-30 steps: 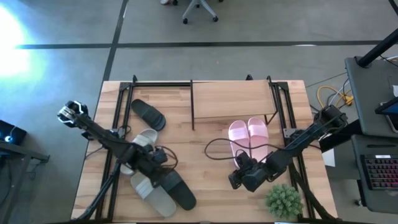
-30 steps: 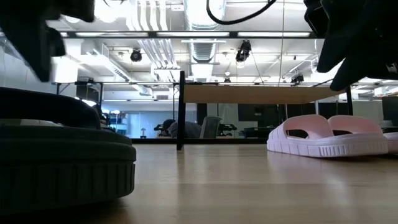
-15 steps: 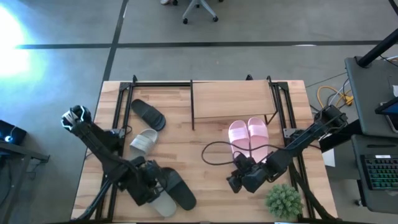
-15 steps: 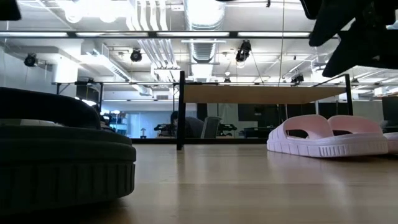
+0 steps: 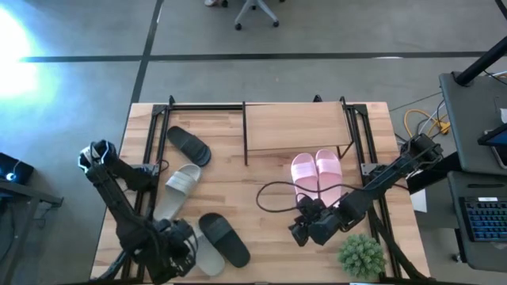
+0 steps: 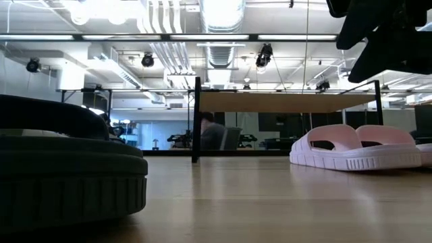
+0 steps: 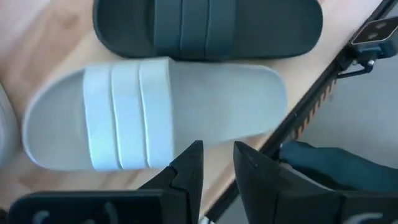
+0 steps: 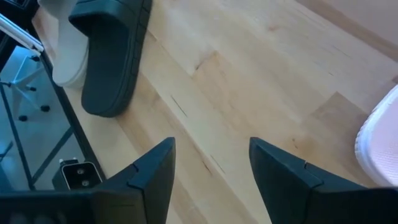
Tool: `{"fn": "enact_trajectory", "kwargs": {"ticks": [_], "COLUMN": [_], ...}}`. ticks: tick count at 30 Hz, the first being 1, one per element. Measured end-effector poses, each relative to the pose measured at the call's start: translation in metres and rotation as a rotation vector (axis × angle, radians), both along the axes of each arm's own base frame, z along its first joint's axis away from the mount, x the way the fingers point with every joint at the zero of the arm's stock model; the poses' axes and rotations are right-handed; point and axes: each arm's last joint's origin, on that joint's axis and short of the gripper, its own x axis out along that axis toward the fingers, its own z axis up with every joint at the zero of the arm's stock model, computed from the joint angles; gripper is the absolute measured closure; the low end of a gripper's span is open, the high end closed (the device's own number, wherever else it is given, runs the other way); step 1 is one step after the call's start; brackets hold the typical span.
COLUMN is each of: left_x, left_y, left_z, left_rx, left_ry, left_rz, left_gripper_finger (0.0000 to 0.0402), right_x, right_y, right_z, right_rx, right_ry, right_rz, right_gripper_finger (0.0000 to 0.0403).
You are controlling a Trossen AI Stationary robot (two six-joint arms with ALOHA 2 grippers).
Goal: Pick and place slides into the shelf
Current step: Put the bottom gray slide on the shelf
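The shelf (image 5: 297,131) stands at the table's far middle, with the pink pair of slides (image 5: 317,174) on the table just in front of it. One black slide (image 5: 188,145) lies far left and one grey slide (image 5: 181,184) near it. Another grey slide (image 7: 186,118) and another black slide (image 7: 208,25) lie side by side near the front left. My left gripper (image 7: 217,165) hovers above that grey slide's near side, fingers a little apart, holding nothing. My right gripper (image 8: 211,146) hangs open over bare table near the pink pair.
A small green plant (image 5: 362,255) stands at the near right corner. A black cable loop (image 5: 273,194) lies left of the pink slides. Black frame rails (image 5: 150,150) run along the table's left and right sides. Bare wood (image 5: 253,182) lies between the two groups of slides.
My left gripper has swung from above the grey slides toward the table's near left corner, rolling its wrist as it went. It has left the low view. The slides lie where they were. My right arm has stayed nearly in place.
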Motion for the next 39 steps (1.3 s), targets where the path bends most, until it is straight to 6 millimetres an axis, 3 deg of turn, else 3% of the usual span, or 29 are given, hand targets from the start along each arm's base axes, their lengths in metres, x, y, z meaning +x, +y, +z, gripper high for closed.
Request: {"fn": "enact_trajectory", "kwargs": {"ticks": [6,16,24,31,39], "left_x": [0.004,0.014,0.026,0.051,0.069], "left_y": [-0.011,-0.034,-0.044,-0.055,-0.048], "left_z": [-0.004,-0.033,-0.014,-0.021,-0.033], "left_rx": [-0.028,0.053,0.353,0.286,0.234], "left_ry": [0.042,0.205,0.431,0.465,0.576], "left_rz": [-0.026,-0.041,-0.021,-0.031,0.013], "left_gripper_finger": [0.0327,0.0327,0.0327,0.0327,0.0327], "right_x": [0.005,0.011,0.011,0.010,0.009], "right_y": [-0.006,-0.012,-0.012,-0.012,-0.010], "right_z": [0.001,0.002,0.002,0.001,0.000], "right_rx": [-0.017,-0.028,-0.030,-0.019,0.018], "right_ry": [-0.010,-0.034,-0.030,-0.012,0.030], "right_rz": [0.001,0.004,0.003,0.019,0.089], "right_gripper_finger": [0.0206,0.0207,0.0207,0.0207,0.0207]}}
